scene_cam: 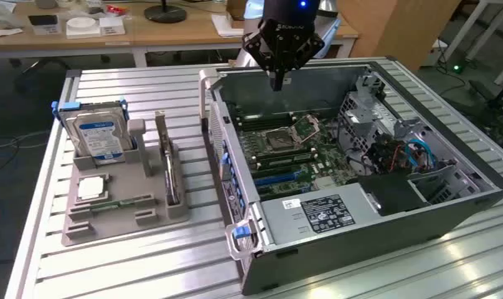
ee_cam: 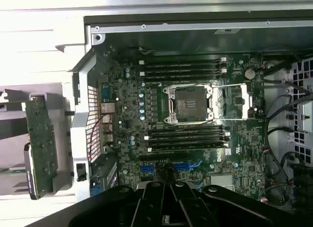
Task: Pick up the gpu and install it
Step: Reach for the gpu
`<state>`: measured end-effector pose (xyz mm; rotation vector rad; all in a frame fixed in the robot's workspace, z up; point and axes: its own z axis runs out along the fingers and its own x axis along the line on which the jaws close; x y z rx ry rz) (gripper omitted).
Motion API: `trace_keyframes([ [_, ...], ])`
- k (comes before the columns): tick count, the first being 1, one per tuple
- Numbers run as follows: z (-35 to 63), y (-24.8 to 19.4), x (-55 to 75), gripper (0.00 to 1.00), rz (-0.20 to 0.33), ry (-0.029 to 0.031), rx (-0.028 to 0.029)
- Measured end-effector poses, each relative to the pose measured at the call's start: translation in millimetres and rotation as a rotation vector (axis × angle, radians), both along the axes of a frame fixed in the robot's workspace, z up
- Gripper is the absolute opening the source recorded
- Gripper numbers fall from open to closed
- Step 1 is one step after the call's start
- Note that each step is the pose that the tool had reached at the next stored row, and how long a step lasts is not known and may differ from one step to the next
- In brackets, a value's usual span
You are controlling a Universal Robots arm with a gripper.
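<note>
The gpu [scene_cam: 170,163] stands on edge in a grey holder [scene_cam: 122,208] on the table, at the exterior view's left of the open computer case [scene_cam: 385,224]. In the wrist view the gpu [ee_cam: 41,146] shows its green board side beside the case's outer wall. My gripper [scene_cam: 276,82] hangs above the far end of the case, over the motherboard [scene_cam: 297,152], well apart from the gpu. Its fingers are shut with nothing between them. In the wrist view my gripper [ee_cam: 168,185] sits over the board's blue slots [ee_cam: 188,166].
A silver hard drive [scene_cam: 98,134] with a blue label stands in the same holder, farther toward the exterior view's left. The motherboard's processor socket [ee_cam: 188,104] lies open. Cables and a drive cage [scene_cam: 385,134] crowd the case's other side. A desk [scene_cam: 110,34] stands behind.
</note>
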<state>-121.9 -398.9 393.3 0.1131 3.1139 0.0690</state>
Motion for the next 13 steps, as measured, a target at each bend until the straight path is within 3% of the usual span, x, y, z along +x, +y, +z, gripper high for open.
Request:
trace_keyframes([
  [5,0.1,0.0,-3.5,0.1,0.0,0.0,-0.0002],
  [13,0.0,-0.1,-19.5,0.1,0.0,0.0,-0.0001],
])
